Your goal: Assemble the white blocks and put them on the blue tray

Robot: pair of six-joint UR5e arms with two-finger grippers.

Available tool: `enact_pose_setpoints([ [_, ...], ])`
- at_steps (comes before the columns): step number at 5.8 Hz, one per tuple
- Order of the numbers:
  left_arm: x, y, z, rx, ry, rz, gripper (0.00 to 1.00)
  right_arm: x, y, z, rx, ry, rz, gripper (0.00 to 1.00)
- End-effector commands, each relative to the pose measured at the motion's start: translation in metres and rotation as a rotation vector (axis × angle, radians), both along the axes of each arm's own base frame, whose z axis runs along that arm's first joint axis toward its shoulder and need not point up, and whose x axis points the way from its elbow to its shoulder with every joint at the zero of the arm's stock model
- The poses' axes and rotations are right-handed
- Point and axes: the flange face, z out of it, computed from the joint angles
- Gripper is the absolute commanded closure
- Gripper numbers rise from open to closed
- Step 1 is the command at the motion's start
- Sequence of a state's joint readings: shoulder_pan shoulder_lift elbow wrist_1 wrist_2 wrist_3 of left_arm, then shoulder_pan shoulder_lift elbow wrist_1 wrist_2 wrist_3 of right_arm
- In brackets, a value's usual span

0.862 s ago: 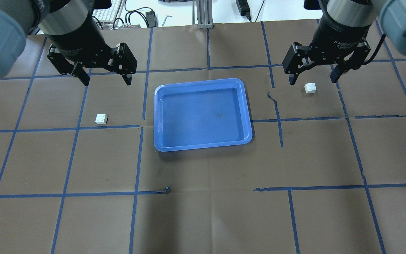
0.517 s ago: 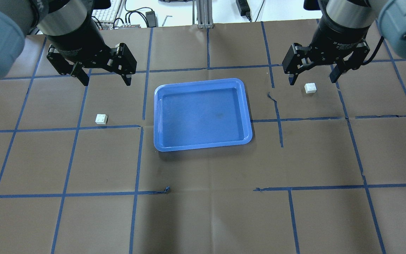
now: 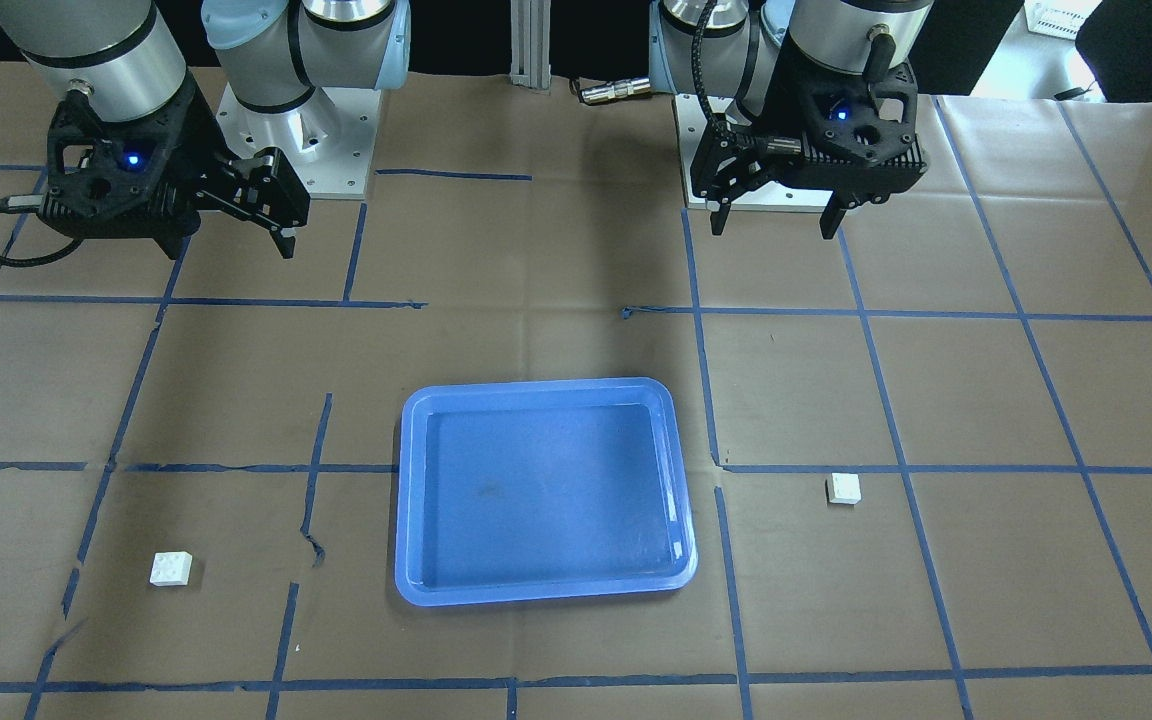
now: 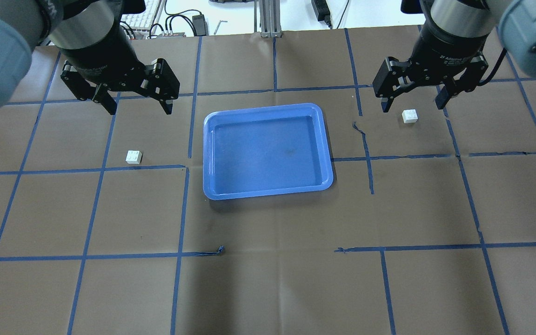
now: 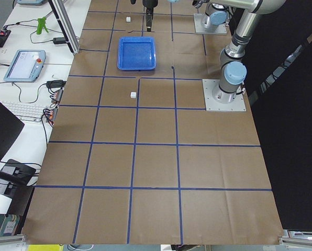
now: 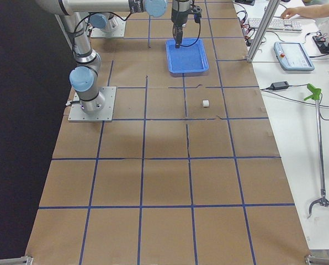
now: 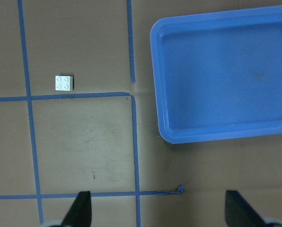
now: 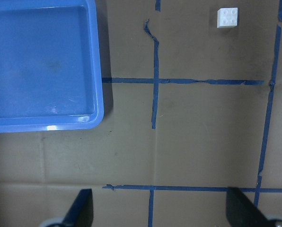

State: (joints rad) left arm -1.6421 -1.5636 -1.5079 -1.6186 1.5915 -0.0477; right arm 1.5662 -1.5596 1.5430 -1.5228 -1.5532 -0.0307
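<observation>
Blocks sit apart on the surface (image 4: 268, 288), one on each side of the tray (image 4: 268, 108) and neither in it. The left block (image 4: 133, 157) lies near a tape line; the right block (image 4: 410, 116) lies farther back. Each is a tiny square brick of hard white plastic with four round studs on top and flat, smooth sides. They are probably very light and stiff, and somewhat slick, so a loose or off-centre pinch could flick one away. The best hold looks like two opposite side walls, leaving the studs clear for mating. The tray is glossy blue plastic, shallow, with rounded corners and a raised rim. Brown paper gridded with blue tape covers the surface. The left jaws and right jaws hang spread wide, holding nothing.
</observation>
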Motion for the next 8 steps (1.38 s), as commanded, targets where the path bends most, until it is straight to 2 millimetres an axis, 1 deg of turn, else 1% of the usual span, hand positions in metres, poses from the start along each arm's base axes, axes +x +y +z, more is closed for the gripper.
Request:
enact_pose_setpoints([
  [1,0.055,-0.02,-0.03,0.061,0.002,0.09,0.01,-0.002,-0.001,0.002,-0.005,-0.004,0.038,0.0],
  [2,0.103,-0.028,-0.047,0.094,0.015,0.109,0.01,-0.004,-0.003,0.002,-0.009,-0.007,0.216,0.0],
  [3,0.143,-0.034,-0.07,0.136,0.03,0.059,0.01,-0.008,-0.006,-0.004,-0.003,-0.007,0.353,0.0],
  [4,0.168,-0.055,-0.088,0.1,0.026,0.024,0.01,-0.012,-0.012,-0.01,0.004,-0.016,0.504,0.0],
  [5,0.177,-0.075,-0.117,0.106,0.029,0.022,0.01,-0.015,-0.026,-0.016,-0.019,-0.007,0.694,0.0],
  [6,0.182,-0.09,-0.152,0.101,0.028,0.014,0.01,-0.034,-0.043,-0.019,-0.062,0.009,0.854,0.0],
  [7,0.185,-0.1,-0.208,0.08,0.022,0.002,0.01,-0.061,-0.056,-0.027,-0.056,-0.003,1.035,0.0],
  [8,0.186,-0.101,-0.261,0.065,0.019,0.001,0.01,-0.085,-0.079,-0.034,-0.059,-0.007,1.281,0.01],
])
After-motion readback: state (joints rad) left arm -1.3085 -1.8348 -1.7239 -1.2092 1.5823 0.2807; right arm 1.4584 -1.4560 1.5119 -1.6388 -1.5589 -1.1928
